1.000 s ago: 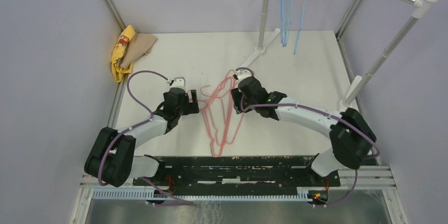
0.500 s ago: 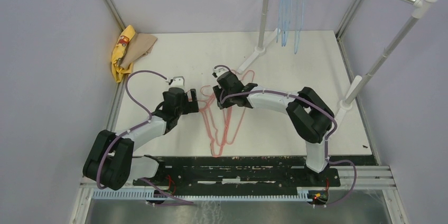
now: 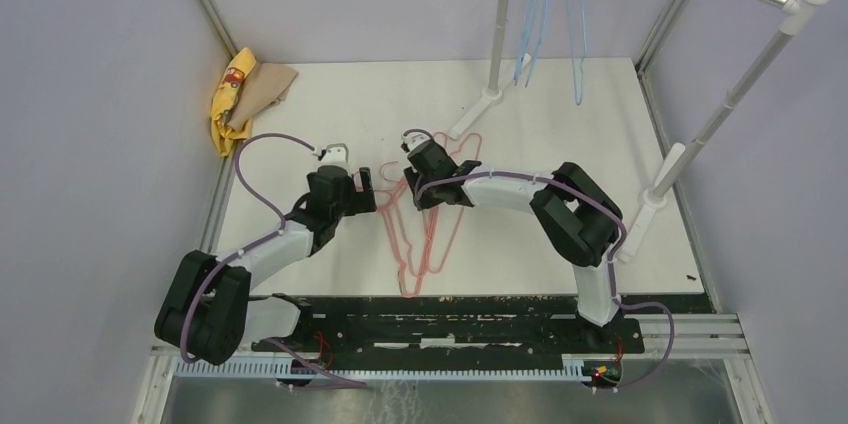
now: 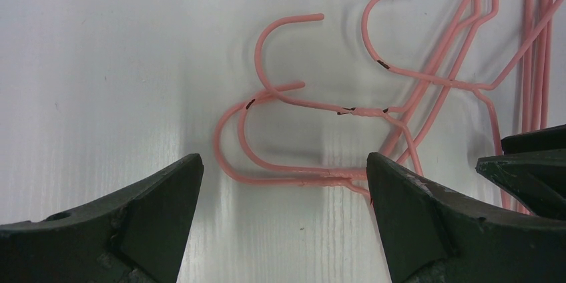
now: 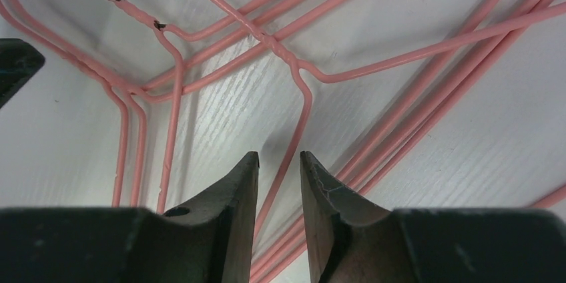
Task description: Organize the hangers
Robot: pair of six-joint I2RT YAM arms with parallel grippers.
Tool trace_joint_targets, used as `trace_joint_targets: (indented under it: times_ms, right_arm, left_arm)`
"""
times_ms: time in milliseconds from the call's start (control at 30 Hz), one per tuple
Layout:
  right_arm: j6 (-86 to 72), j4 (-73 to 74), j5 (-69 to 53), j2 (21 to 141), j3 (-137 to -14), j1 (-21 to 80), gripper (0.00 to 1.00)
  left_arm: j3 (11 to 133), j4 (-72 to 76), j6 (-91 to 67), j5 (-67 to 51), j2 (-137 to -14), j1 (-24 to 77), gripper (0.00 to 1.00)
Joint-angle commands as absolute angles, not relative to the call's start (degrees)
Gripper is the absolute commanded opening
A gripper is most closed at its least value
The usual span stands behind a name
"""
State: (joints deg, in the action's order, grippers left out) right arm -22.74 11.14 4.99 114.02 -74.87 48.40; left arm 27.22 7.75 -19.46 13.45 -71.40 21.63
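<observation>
Pink-red wire hangers point(image 5: 272, 41): one strand runs lengthwise between the right gripper's point(image 5: 279, 159) near-together, unclenched fingers at lower centre; the left gripper point(image 4: 284, 163) gapes wide.

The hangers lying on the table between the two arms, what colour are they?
The hangers are pink-red; the left wrist view shows it best.

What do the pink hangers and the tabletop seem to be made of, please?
The pink hangers look like metal wire under a glossy coating; dark nicks at the twisted necks suggest bare spots. The tabletop looks like white laminate with faint wood grain.
</observation>
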Motion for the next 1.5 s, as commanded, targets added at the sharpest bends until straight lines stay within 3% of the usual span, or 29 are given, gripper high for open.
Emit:
trace_joint_targets:
  times_ms: [0, 267, 567, 1133, 1467]
  right_arm:
    - [-23.4, 9.2, 7.2, 115.1, -73.9, 49.0, 0.37]
    - [-23.6, 9.1, 11.2, 114.7, -71.4, 49.3, 0.34]
    - [-24.5, 4.2, 9.6, 106.7, -65.6, 49.2, 0.01]
    - [-25.5, 10.9, 26.9, 64.7, -46.5, 48.4, 0.01]
    - [-24.8, 22.6, 26.9, 47.9, -49.8, 39.6, 0.01]
  left_arm:
    - [27.0, 9.1, -21.5, 15.1, -69.6, 21.8, 0.99]
    - [26.6, 8.9, -21.6, 15.6, -68.6, 21.7, 0.99]
    - [26.5, 9.1, -21.8, 15.6, -69.0, 21.8, 0.99]
    - [26.1, 9.2, -22.2, 15.4, -67.9, 21.7, 0.99]
    - [26.1, 9.8, -22.4, 15.0, -69.2, 21.7, 0.99]
